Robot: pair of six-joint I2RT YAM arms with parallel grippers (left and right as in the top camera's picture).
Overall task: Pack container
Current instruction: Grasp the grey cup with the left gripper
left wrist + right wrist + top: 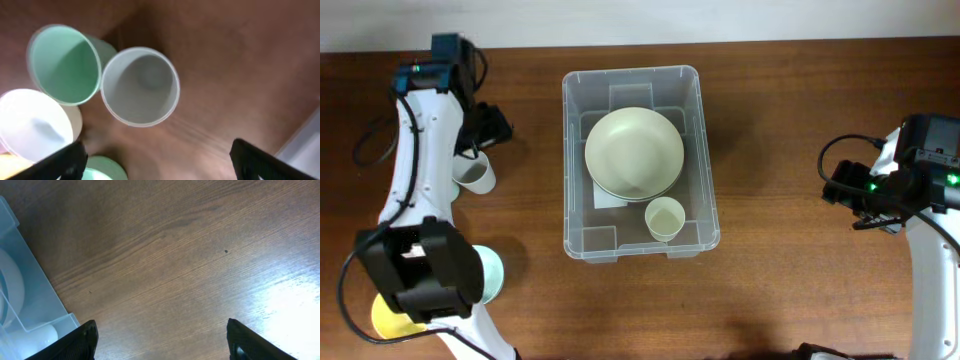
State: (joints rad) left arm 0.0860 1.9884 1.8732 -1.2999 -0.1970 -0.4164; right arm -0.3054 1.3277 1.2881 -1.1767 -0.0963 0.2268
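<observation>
Left arm arches along the frame's left edge, left gripper open above a pale cup; right gripper open over the table.

The container sits mid-table, its long sides running from 12 to 6 o'clock. Inside, a stack of bowls fills the 12 o'clock half and lies over a label on the base. A cup stands at the stack's 5 o'clock, just beside it. Well apart, at the container's 9 o'clock, a second cup stands partly under the left arm. A third cup is at the container's 8 o'clock, tucked against that arm. The right arm is at the container's 3 o'clock, well apart. In the left wrist view the cups bunch together: a middle cup has a neighbour touching it at 10 o'clock and another close by, not touching it, at 8 o'clock.
</observation>
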